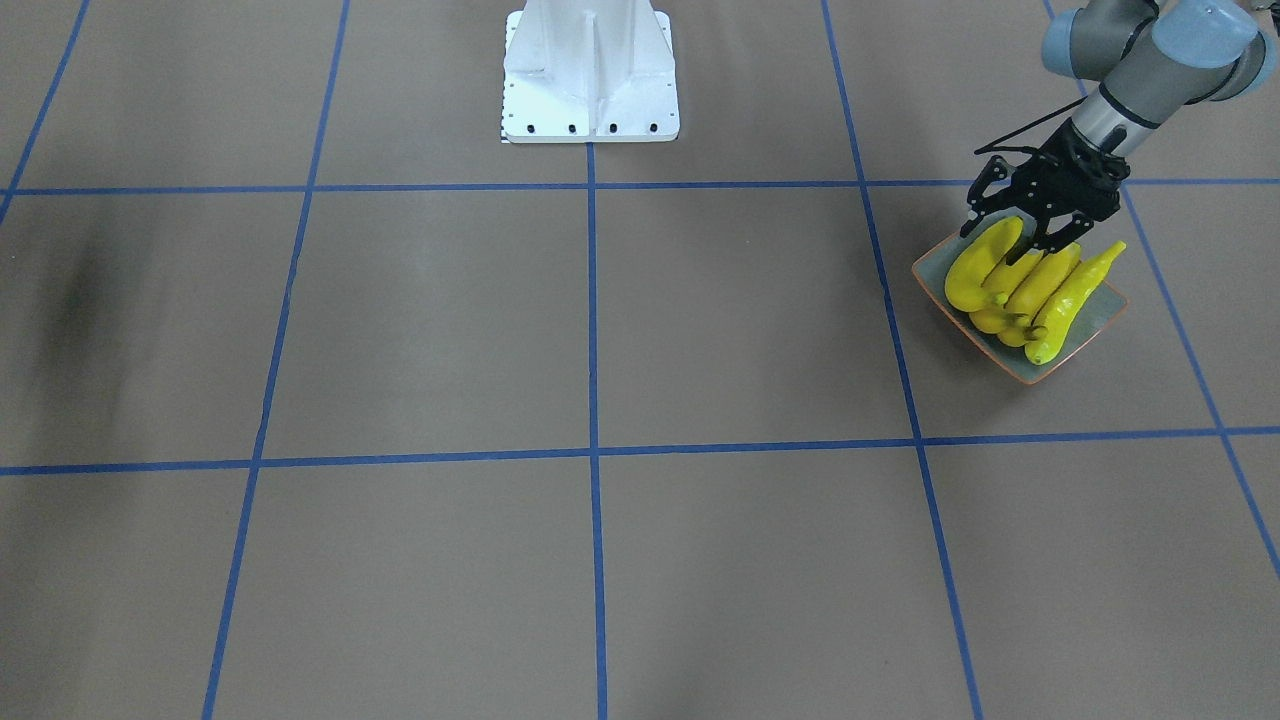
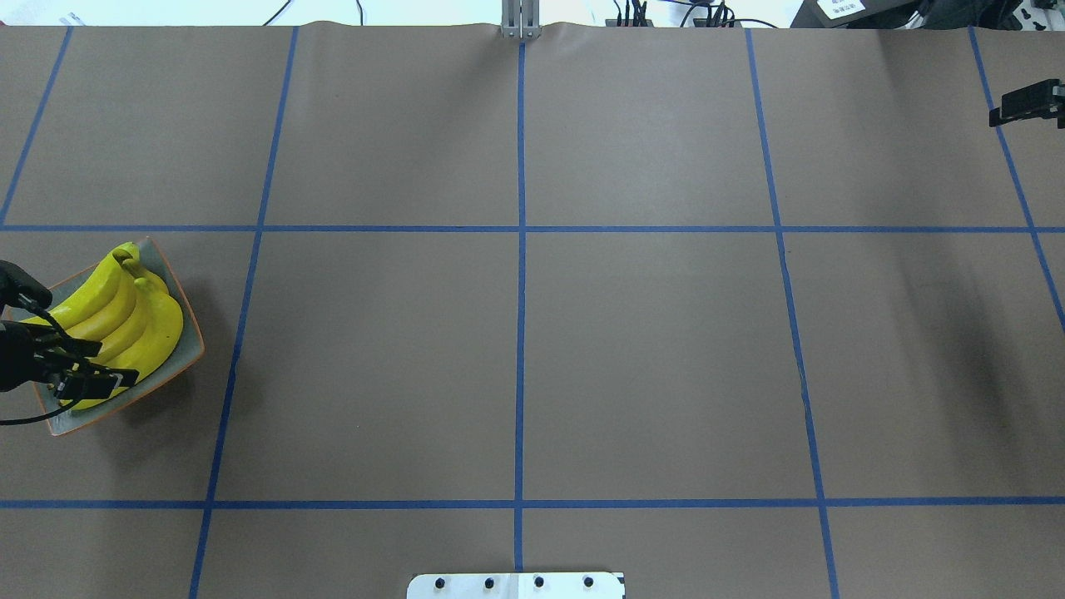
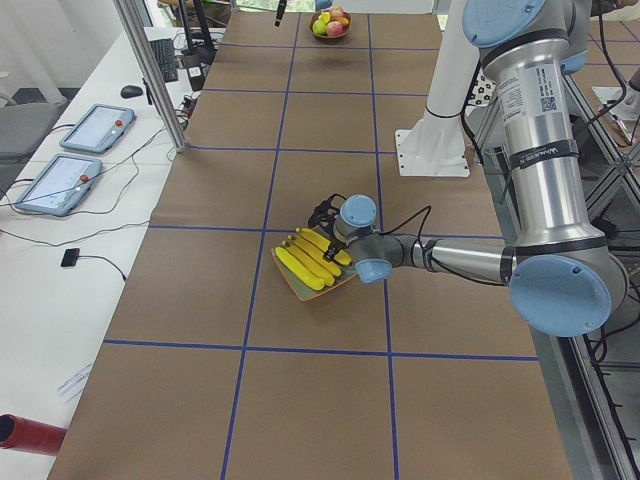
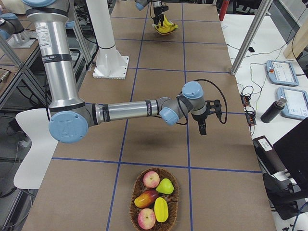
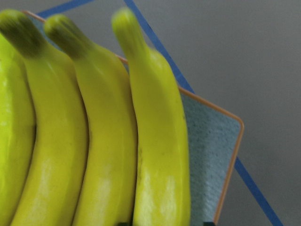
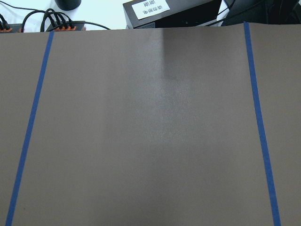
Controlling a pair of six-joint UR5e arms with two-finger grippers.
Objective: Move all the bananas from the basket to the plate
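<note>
Several bright-yellow bananas [image 1: 1015,285] lie side by side on the square grey-green plate [image 1: 1100,318] with the orange rim. They also show in the overhead view [image 2: 125,320] and the left wrist view [image 5: 99,141]. My left gripper [image 1: 1015,238] is low over one end of the bananas. Its jaws are open and straddle the outermost banana [image 5: 160,155] with a small gap. My right gripper [image 4: 204,122] hangs over bare table far from the plate, and it is open. The basket [image 4: 136,211] holds apples and other fruit; no banana shows in it.
The plate [image 2: 187,349] sits near the table's edge on my left side. The basket [image 3: 333,22] is at the opposite end. The white robot base [image 1: 590,70] stands at the middle. Tablets and cables lie on side benches beyond the table.
</note>
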